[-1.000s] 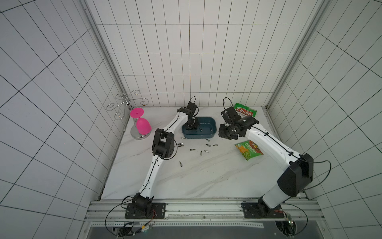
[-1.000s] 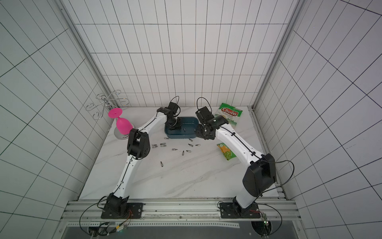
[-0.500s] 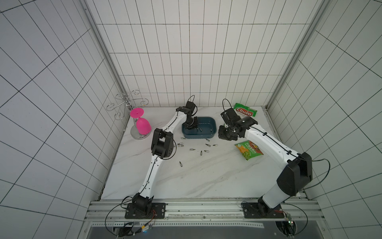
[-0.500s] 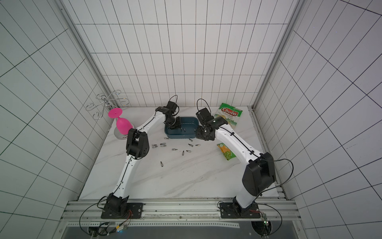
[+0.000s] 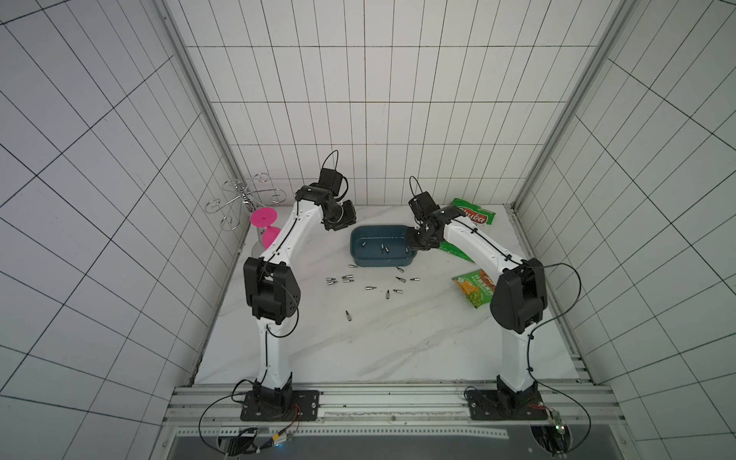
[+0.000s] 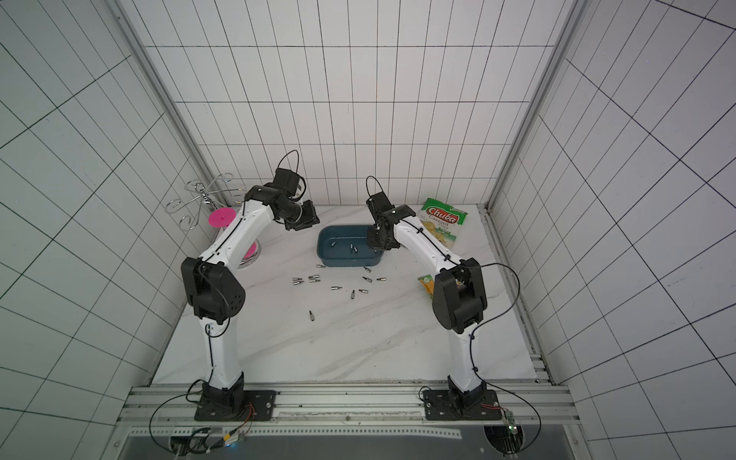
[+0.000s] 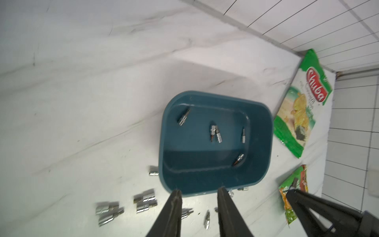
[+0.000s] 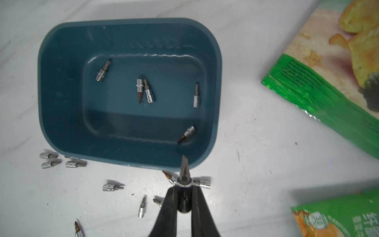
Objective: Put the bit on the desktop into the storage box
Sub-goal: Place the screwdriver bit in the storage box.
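Toward the back of the worktop, lying flat and open-topped: storage box, with five bits loose on its floor, two of them touching side by side. Just in front of the box, strewn over the marble: about a dozen scattered bits, one well apart nearer the front edge. Clenched in the right end effector: one held bit, gripped at its chrome collar, dark tip overlapping the near rim at the box's right end in the right wrist view. Raised to the left of the box and clear of it: left end effector, released, fingers apart with nothing between them. Beside the box's right end, flat on the worktop: Chuba bag; nearer the front, smaller snack bag.
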